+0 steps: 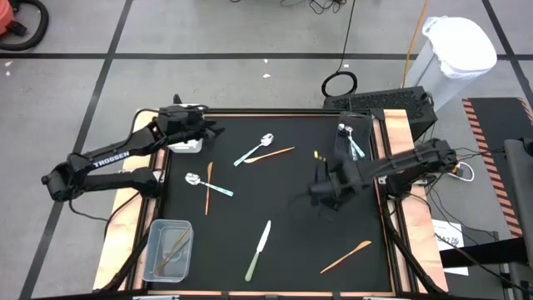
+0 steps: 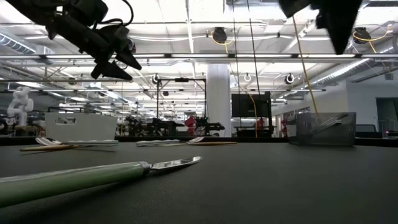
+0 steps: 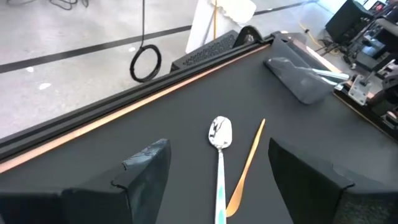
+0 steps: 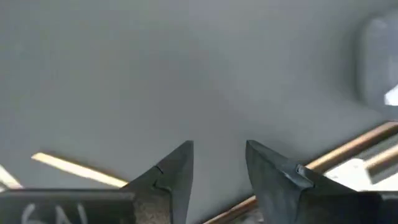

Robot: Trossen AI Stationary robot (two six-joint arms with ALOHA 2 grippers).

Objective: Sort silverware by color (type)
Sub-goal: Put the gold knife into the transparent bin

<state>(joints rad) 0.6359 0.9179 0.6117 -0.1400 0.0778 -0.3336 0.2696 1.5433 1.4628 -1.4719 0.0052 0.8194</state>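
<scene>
Overhead: L gripper (image 1: 212, 129), fingers spread & empty, hovers at upper left of the black table (image 1: 283, 242). R gripper (image 1: 321, 193), fingers apart w/ nothing between, sits right of center. Silverware scattered: spoon (image 1: 254, 150) touching orange utensil (image 1: 271, 154) upper center; spoon (image 1: 206, 184) crossing orange stick (image 1: 208, 187) center-left; green-handled knife (image 1: 258, 250) bottom center; orange piece (image 1: 346, 257) lower right. Clear bin (image 1: 169, 247) lower left holds utensils.

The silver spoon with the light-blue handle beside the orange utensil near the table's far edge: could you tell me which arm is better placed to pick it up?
Probably the left. The left gripper is open, and its wrist view looks straight at the silver spoon with the light-blue handle and thin orange utensil. The right gripper hangs over bare mat nearer the middle.
</scene>
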